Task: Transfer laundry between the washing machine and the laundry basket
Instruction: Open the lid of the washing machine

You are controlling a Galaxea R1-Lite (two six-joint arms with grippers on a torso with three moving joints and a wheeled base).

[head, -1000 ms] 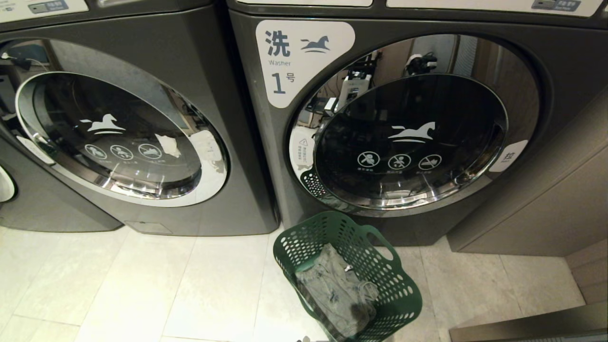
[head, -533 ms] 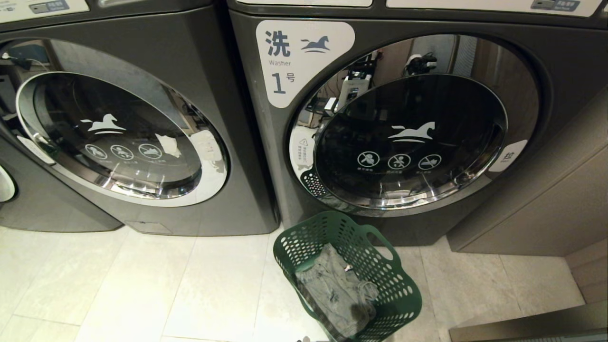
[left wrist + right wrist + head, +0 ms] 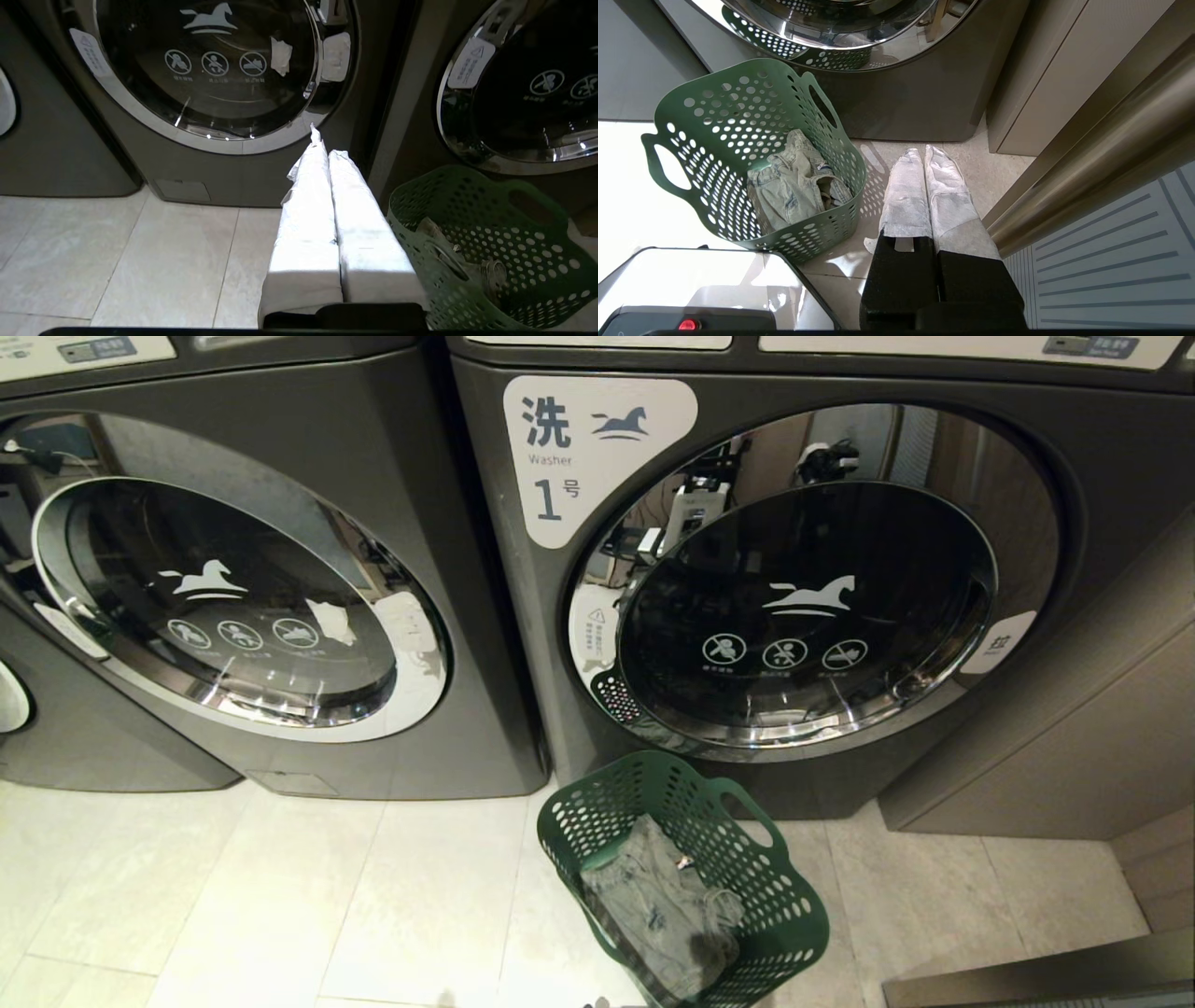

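Observation:
The dark green laundry basket (image 3: pixel 597 803) stands on the floor tiles, and the grey-green denim laundry (image 3: pixel 653 915) lies crumpled inside it. On the left is a dark grey washing machine (image 3: pixel 233 607); its round glass door is closed and its number label is out of view. Neither gripper shows in the head view. My left gripper (image 3: pixel 322 140) is shut with nothing in it, hanging left of the basket (image 3: pixel 467 205) and pointing at that machine's lower front. My right gripper (image 3: pixel 923 151) is also shut and empty, low over the floor beside the basket (image 3: pixel 724 107) and the laundry (image 3: pixel 789 186).
The like machine labelled 1 (image 3: pixel 803 597) stands straight behind the basket, door closed. A beige cabinet (image 3: pixel 1074 747) and a metal panel (image 3: pixel 1101 154) close in the right side. My own base (image 3: pixel 691 289) sits near the basket. Pale floor tiles (image 3: pixel 280 896) spread to the left.

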